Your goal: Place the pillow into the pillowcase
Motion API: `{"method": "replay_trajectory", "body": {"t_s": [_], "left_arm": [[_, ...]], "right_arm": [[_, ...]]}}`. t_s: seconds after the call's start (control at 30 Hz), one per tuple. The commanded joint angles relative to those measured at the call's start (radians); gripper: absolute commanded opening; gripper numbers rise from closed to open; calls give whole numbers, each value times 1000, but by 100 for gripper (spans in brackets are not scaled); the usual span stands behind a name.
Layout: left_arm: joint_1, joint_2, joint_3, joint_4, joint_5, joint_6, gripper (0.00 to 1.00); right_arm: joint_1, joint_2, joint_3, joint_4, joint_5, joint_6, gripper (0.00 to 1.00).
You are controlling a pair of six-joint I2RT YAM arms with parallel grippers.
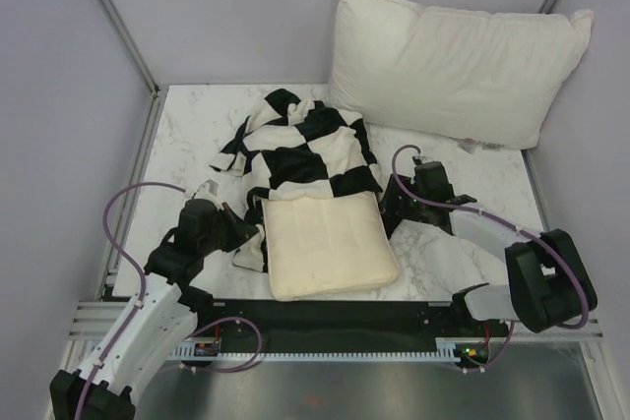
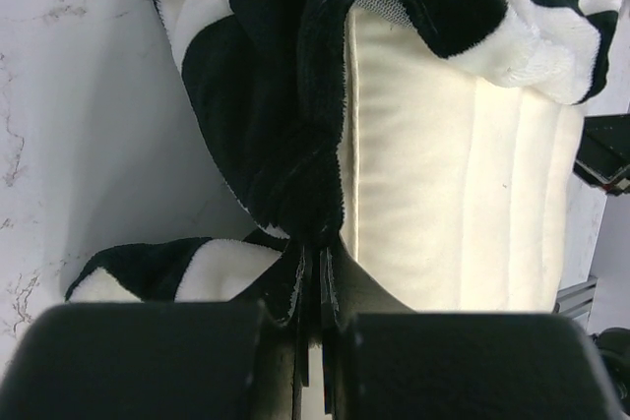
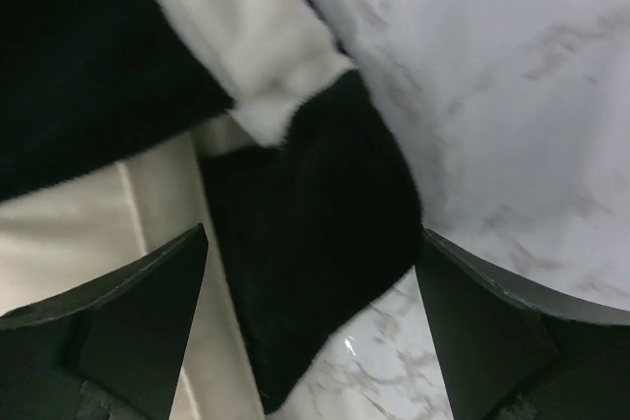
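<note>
Black-and-white checkered fabric pillowcase [image 1: 305, 150] under the wide-open, empty right claw [image 3: 313, 238] may slip off the flat cream pillow [image 1: 330, 243] if the left claw [image 2: 315, 268] pinching it tugs.

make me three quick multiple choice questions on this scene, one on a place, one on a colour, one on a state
1. Where is the large white pillow?
A. at the near left edge
B. at the far right corner of the table
C. flat in the middle

2. What colours is the pillowcase?
A. blue stripes
B. plain red
C. black and white checks

3. How is the left pincer?
A. shut on the pillowcase's edge
B. wide open over bare marble
C. shut on the large white pillow

Answers:
1 B, the top view shows it propped up at the far right.
2 C, big checkerboard squares show in the top view.
3 A, the left wrist view shows its jaws pressed together on the dark hem beside the cream pillow.
</note>
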Motion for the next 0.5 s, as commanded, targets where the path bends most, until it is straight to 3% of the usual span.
{"method": "replay_trajectory", "body": {"t_s": [0.0,0.03,0.07,0.1,0.13,0.17,0.3,0.33,0.47], "left_arm": [[5,-10,41,3,9,12,2],[5,-10,43,2,27,12,2],[5,-8,47,2,39,17,2],[5,-11,49,2,53,24,2],[5,-13,50,2,67,27,2],[5,-13,61,2,96,30,2],[3,-22,131,0,190,20,2],[5,-14,160,-4,211,18,2],[5,45,428,-76,323,12,2]], "right_arm": [[82,99,86,63,6,-46,92],[90,114,90,56,2,-38,84],[98,118,81,57,-5,-32,70],[112,109,72,60,-8,-24,23],[116,92,60,66,-18,-12,6],[123,66,28,68,-26,-7,0],[133,-203,27,-1,-35,7,0],[133,-248,56,-83,-35,5,0],[133,-354,371,-308,-29,-33,0]]}}
